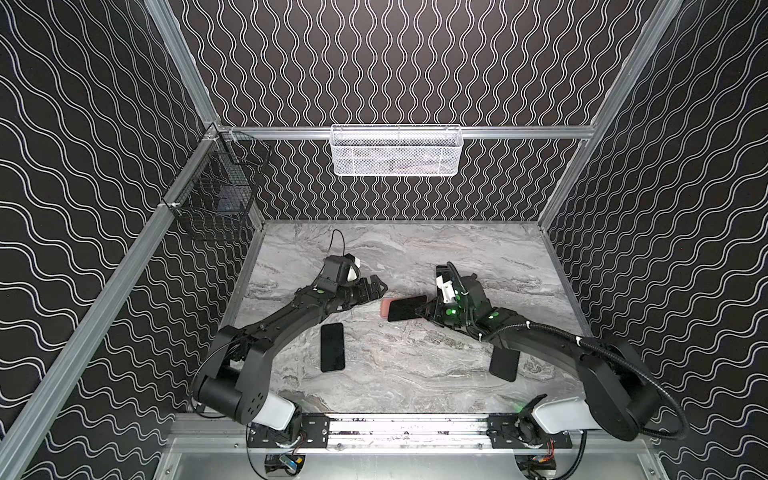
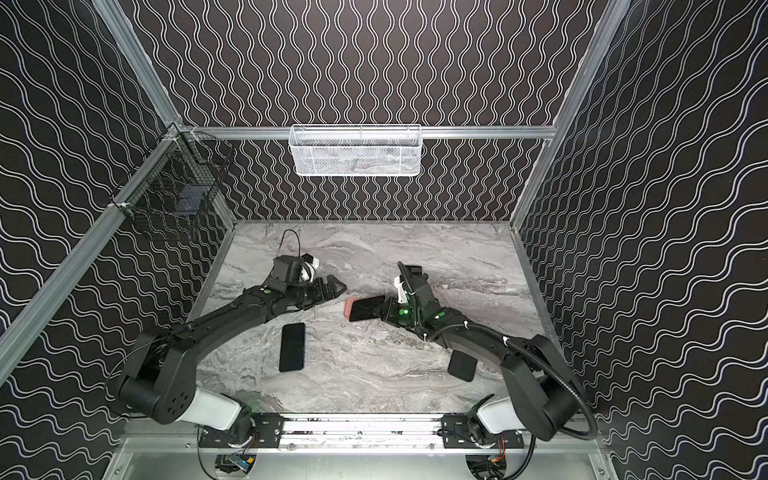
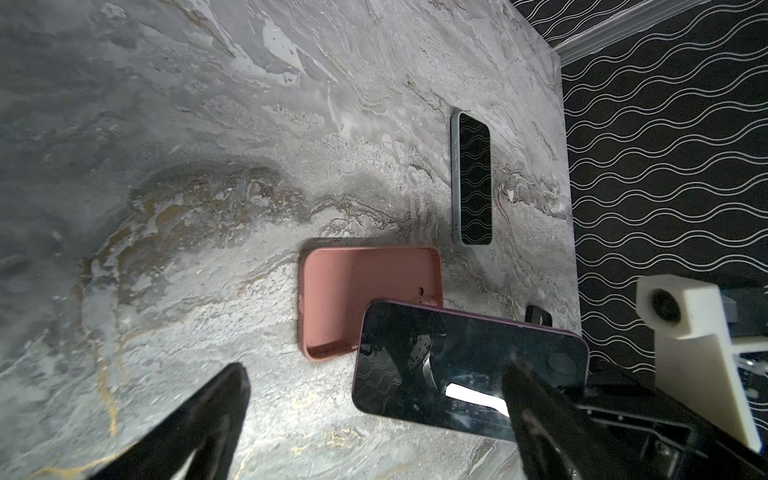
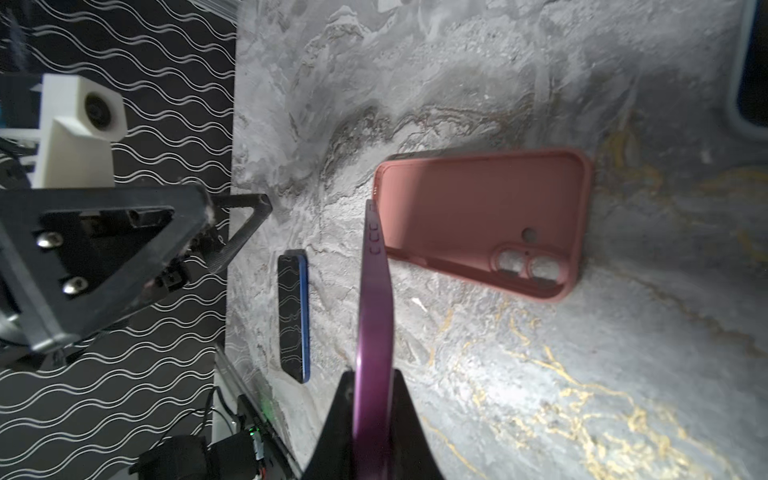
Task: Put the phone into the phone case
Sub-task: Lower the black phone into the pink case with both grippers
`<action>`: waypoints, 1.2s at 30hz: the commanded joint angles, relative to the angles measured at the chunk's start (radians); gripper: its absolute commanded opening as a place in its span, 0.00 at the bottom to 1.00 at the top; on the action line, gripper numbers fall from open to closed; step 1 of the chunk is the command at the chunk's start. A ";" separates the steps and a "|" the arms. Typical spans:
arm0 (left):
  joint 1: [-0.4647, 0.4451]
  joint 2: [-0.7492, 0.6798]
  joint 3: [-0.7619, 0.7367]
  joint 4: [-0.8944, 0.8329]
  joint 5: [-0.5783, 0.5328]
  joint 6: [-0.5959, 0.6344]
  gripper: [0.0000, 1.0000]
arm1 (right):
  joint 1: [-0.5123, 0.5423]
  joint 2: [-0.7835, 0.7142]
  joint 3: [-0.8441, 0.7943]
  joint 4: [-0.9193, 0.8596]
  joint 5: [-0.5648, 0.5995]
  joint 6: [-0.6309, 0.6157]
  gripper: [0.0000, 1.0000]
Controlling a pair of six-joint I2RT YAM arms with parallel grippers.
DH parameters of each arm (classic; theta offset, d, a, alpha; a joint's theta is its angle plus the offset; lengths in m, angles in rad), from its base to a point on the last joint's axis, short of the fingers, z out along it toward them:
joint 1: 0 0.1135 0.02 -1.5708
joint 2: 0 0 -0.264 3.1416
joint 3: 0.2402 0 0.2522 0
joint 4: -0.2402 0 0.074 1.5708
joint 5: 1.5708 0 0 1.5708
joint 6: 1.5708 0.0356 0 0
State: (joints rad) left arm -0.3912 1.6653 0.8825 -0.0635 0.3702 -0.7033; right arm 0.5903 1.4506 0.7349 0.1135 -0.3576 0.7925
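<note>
A pink phone case (image 1: 385, 308) (image 2: 348, 307) lies open side up on the marble table. My right gripper (image 1: 424, 311) (image 2: 384, 311) (image 4: 372, 386) is shut on one end of the purple phone (image 1: 407, 307) (image 2: 368, 309) (image 4: 374, 316). It holds the phone screen up over the case (image 4: 478, 216), covering most of it in both top views. I cannot tell whether phone and case touch. My left gripper (image 1: 376, 289) (image 2: 334, 289) (image 3: 374, 370) stands open just left of the case (image 3: 353, 299), holding nothing. The phone (image 3: 465, 365) reaches between its fingers in the left wrist view.
A black phone with a blue rim (image 1: 332, 347) (image 2: 292, 347) (image 4: 295, 316) lies near the left arm. Another phone in a grey-blue case (image 1: 505, 363) (image 2: 462, 365) (image 3: 473, 178) lies partly under the right arm. A white basket (image 1: 395, 151) and a black wire basket (image 1: 216, 195) hang on the walls.
</note>
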 commanded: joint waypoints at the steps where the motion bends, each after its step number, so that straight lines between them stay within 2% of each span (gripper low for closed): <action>1: 0.002 0.026 0.001 0.060 0.038 -0.019 0.99 | -0.026 0.042 0.029 0.016 -0.037 -0.024 0.00; 11: -0.004 0.083 -0.011 0.088 0.084 -0.036 0.99 | -0.052 0.161 0.092 0.007 -0.082 -0.055 0.00; 24: -0.034 0.166 0.036 0.100 0.073 -0.047 0.99 | -0.080 0.249 0.088 0.016 -0.165 -0.071 0.00; 36: -0.053 0.231 0.074 0.118 0.068 -0.062 0.99 | -0.081 0.327 0.069 0.014 -0.144 -0.094 0.00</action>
State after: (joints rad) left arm -0.4408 1.8851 0.9428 0.0113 0.4469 -0.7567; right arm 0.5083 1.7527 0.8089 0.2581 -0.5686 0.7357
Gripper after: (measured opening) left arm 0.986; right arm 0.122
